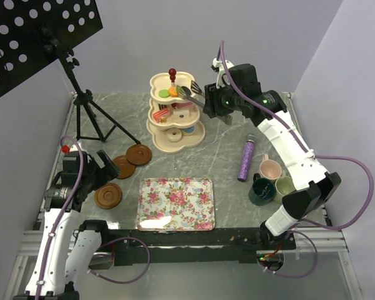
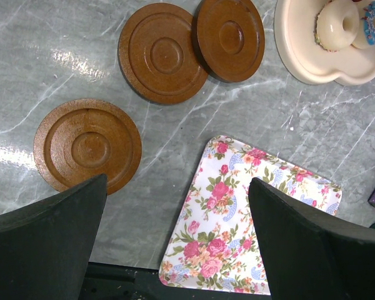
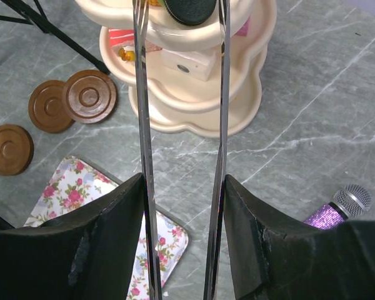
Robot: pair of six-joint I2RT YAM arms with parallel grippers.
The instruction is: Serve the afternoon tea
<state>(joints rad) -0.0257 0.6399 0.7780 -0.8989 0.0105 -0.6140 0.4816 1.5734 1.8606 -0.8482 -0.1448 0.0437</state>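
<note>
metal tongs [image 3: 144, 125], clamped in the right gripper [image 3: 182, 187], straddle a dark piece [image 3: 187, 9] on the top tier of the stand [image 3: 237, 109] by the far edge; squeeze gently, lift vertically.

From the right wrist, the top edge cuts off the cream stand [image 3: 181, 119] and the tips of the tongs [image 3: 141, 112]. A claw finger half hides the purple microphone [image 3: 344, 203]. From above, the treats [image 1: 167, 114] on the stand's middle tier are too small to name, and the right arm covers part of the pale green mug [image 1: 284, 185].
</note>
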